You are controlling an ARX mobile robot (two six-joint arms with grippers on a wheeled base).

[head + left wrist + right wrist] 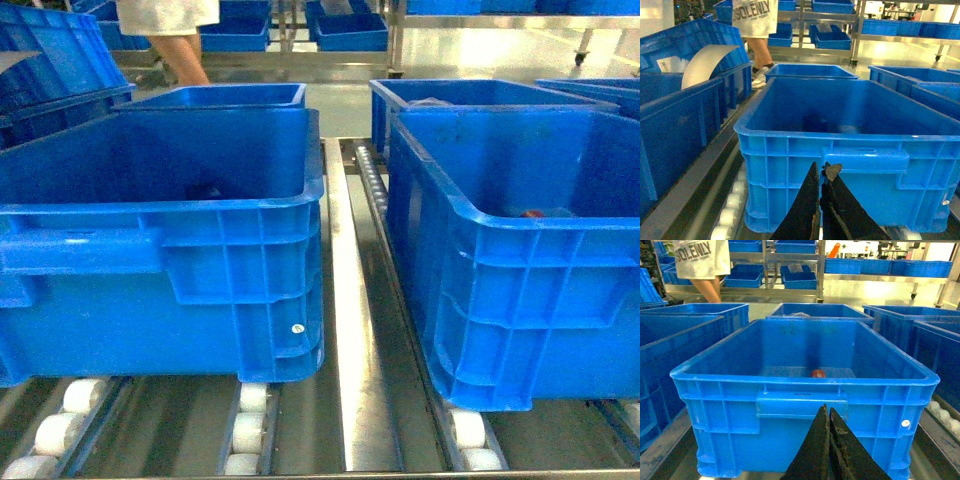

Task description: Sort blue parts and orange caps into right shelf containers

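Two blue crates stand side by side on a roller shelf: the left crate [160,240] and the right crate [520,250], a steel rail [345,330] between them. An orange cap [818,373] lies on the right crate's floor toward its far wall. The left tool [821,200] and right tool [827,440] each hang before a crate's near wall, jaws pressed together, holding nothing.

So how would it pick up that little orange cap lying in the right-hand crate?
From straight above. The orange cap lies low on the floor of the deep crate, so the tall walls block any sideways approach; the fingers would likely pinch across its rim.
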